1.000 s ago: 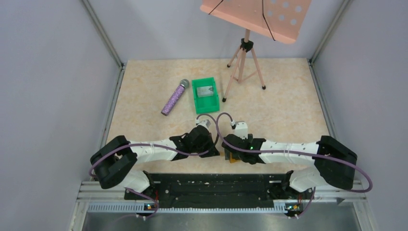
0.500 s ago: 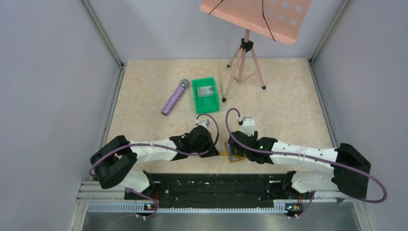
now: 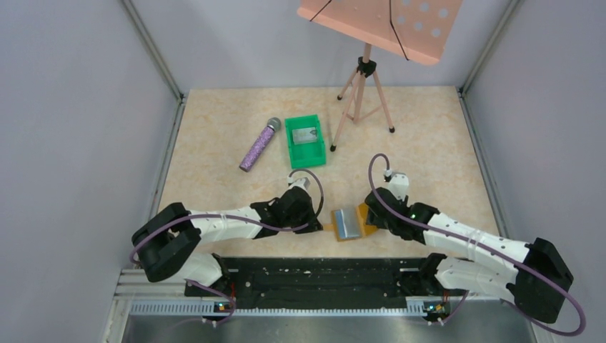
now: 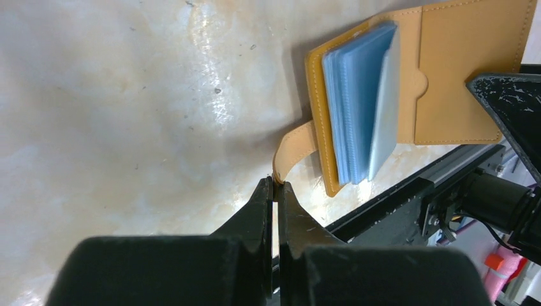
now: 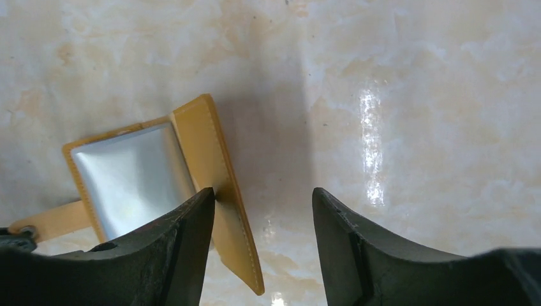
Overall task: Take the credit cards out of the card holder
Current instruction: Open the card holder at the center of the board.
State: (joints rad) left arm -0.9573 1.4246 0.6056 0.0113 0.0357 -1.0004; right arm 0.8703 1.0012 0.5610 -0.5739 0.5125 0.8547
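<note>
The card holder (image 3: pixel 350 223) lies open near the table's front edge, tan leather with blue-grey pockets (image 4: pixel 360 102) fanned up. My left gripper (image 3: pixel 320 223) is shut on its clasp tab (image 4: pixel 290 150); the left wrist view shows the jaws pinching the tab's end (image 4: pixel 275 183). My right gripper (image 5: pixel 262 194) is open just right of the holder. The tan cover flap (image 5: pixel 220 191) stands tilted between its fingers, against the left finger (image 5: pixel 191 236). A silvery pocket face (image 5: pixel 134 178) shows beside it. One silvery-grey credit card (image 3: pixel 305 133) lies in the green bin (image 3: pixel 294 151).
A purple microphone (image 3: pixel 259 145) lies left of the bin. A pink music stand on a tripod (image 3: pixel 366 93) stands at the back. The black base rail (image 3: pixel 321 275) runs just in front of the holder. Grey walls close in both sides.
My right arm has swung to the right, drawing the cover flap with it, so the holder now lies open. The left gripper has stayed on the tab.
</note>
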